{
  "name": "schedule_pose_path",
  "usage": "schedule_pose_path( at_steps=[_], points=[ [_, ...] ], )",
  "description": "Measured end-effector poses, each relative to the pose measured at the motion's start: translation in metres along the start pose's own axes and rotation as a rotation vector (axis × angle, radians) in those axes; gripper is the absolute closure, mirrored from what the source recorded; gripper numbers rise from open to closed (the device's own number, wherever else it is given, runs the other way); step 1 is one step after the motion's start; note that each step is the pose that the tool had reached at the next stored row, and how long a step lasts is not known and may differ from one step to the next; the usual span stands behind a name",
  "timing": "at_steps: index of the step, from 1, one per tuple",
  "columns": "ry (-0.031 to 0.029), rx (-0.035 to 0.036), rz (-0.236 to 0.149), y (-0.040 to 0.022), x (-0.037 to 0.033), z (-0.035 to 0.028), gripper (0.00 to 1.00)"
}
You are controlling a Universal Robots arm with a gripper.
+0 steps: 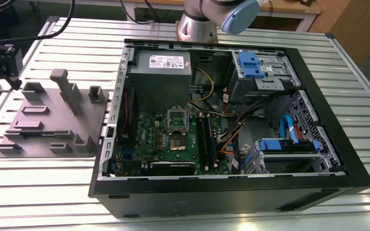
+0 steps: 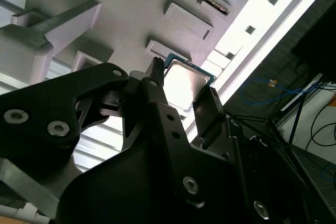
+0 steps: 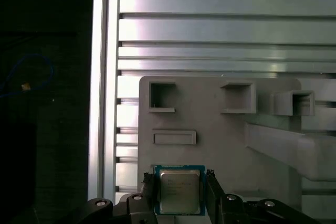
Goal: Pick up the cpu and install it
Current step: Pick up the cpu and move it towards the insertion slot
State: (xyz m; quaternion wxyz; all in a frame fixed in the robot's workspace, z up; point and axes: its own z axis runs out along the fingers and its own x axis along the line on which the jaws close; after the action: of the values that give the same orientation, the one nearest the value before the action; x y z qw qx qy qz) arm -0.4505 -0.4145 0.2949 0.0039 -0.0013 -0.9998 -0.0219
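Observation:
The cpu [image 3: 179, 190], a small square chip with a silvery top and a green rim, sits between my gripper's [image 3: 179, 181] two black fingers, over a corner of the grey fixture plate [image 3: 220, 140]. In both wrist views the fingers press against opposite edges of the chip. The second wrist view shows the cpu [image 2: 185, 80] at the tips of the gripper [image 2: 184, 92]. In the exterior view the gripper [image 1: 6, 79] hangs over the fixture plate's [image 1: 50, 120] far corner, at that view's left, well away from the open computer case [image 1: 230, 115]. The motherboard's metal-framed socket [image 1: 177, 139] lies inside it.
The fixture plate carries raised blocks and a tall post [image 1: 66, 89]. Inside the case are a grey power-supply box [image 1: 162, 65], blue drive brackets [image 1: 249, 65], cables and memory slots [image 1: 205, 137]. The slatted metal table [image 1: 44, 192] ends just beyond the gripper.

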Motion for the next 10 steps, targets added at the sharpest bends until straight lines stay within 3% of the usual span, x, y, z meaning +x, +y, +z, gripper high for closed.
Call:
schedule_pose_path(
  at_steps=[10],
  points=[
    [-0.0001,0.0000,0.000,0.0001,0.0000,-0.0019,0.53]
  ],
)
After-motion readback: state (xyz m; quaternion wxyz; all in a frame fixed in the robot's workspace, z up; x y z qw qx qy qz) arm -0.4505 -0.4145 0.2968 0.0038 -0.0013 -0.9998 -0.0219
